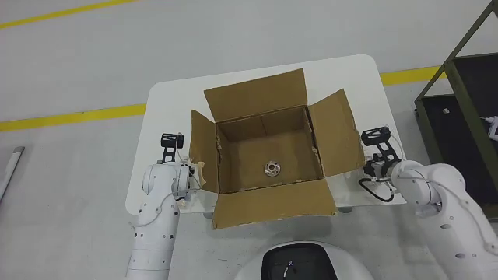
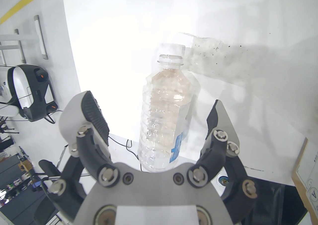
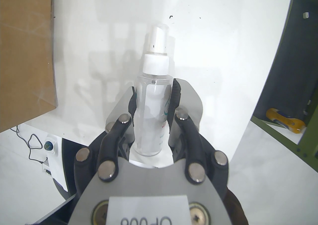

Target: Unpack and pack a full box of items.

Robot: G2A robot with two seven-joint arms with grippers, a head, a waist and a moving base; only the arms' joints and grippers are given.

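Box lies open mid-frame in the top view, a small round part on its floor. At its left, the left gripper gapes around a water bottle, untouched, long axis pointing away from the palm. At its right, the right gripper clamps a spray bottle.

— What is showing brown here?
— The open brown cardboard box is showing plain brown, sitting on the rounded white table.
— And the bottles?
— The clear ribbed plastic bottle is wearing a blue label; the clear spray bottle is wearing a white cap.
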